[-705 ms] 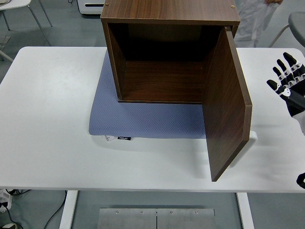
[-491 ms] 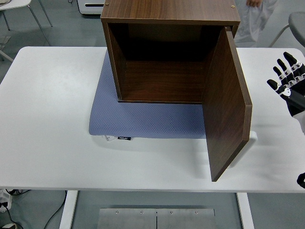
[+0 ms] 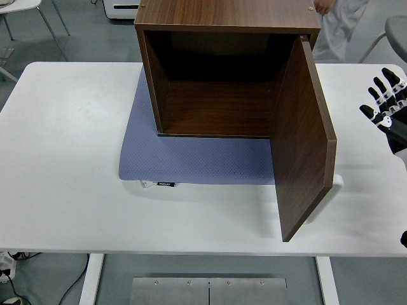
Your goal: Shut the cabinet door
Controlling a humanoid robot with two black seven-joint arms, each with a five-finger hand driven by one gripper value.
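1. Hand [image 3: 388, 101] on the right arm, black with pale joints, sits at the right edge of the view, fingers [image 3: 379, 88] spread apart and pointing up, holding nothing. Compared with the views a moment earlier it has shifted slightly to the right and upward, away from the door rather than towards it.
2. Meaning for the task: no contact is made, so closing has not begun. In my judgement the hand must first travel left to reach the door's outer face before any push can start.
3. Door [image 3: 304, 136] stands wide open, hinged on the cabinet's right side, swung out towards the near edge of the table. Its position is unchanged. It is a flat, rigid, rectangular panel of dark brown wood grain with a smooth, matte face and square edges. It stands well apart from the hand.
4. Cabinet [image 3: 222, 70] is a box of the same dark wood, open-fronted, its inside empty and shadowed.
5. Mat [image 3: 191, 162] beneath the cabinet is blue-grey, thin, finely dotted in texture, with rounded corners and a small label at its near edge.
6. Table [image 3: 70, 159] is white, smooth, with rounded corners.
7. Person in pale clothing shows partly at the top right, behind the cabinet.
8. Left arm is out of view.
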